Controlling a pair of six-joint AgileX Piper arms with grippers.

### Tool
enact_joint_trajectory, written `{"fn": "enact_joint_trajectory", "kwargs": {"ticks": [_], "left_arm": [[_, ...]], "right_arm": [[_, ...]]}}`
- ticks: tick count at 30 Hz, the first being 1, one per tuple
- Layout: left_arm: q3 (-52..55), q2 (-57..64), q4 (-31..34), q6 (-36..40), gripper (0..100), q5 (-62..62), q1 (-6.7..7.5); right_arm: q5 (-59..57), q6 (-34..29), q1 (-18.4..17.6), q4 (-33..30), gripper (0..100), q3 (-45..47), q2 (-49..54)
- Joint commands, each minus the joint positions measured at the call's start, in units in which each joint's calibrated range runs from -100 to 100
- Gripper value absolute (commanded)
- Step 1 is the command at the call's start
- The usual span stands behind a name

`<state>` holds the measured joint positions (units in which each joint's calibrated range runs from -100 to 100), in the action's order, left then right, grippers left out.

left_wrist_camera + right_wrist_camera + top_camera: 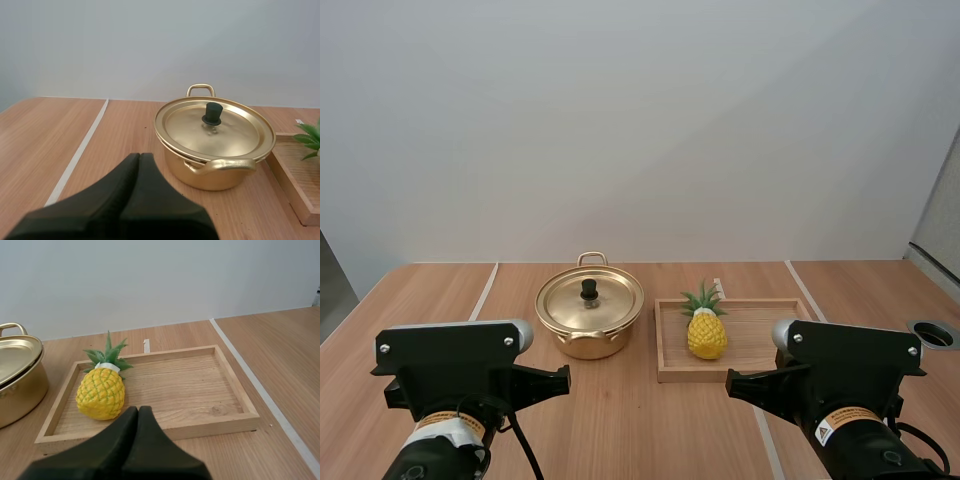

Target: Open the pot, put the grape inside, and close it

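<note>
Golden pot [588,342] sat lidded, knob [212,113] up for the left gripper [139,156], while a pineapple [100,393], no grape, lay in the wooden tray [235,396] before the right gripper [138,409], both pincers pressed together, empty

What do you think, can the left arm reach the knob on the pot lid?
Probably yes. Bare table lies between the left tool and the pot, and the knob stands free on top of the lid. The tool is shut, so it would have to open first.
</note>
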<state>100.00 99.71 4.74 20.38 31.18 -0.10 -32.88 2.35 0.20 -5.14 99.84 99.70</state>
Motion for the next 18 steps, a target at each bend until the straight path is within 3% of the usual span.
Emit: {"fn": "enact_joint_trajectory", "kwargs": {"ticks": [1, 18], "left_arm": [[0.00, 0.29, 0.30, 0.40, 0, -2.49, 0.05], [0.00, 0.29, 0.30, 0.40, 0, -3.43, 0.05]], "right_arm": [[0.26, -0.10, -0.09, 0.36, 0, 0.16, 0.30], [0.44, -0.10, -0.09, 0.36, 0, 0.16, 0.30]]}}
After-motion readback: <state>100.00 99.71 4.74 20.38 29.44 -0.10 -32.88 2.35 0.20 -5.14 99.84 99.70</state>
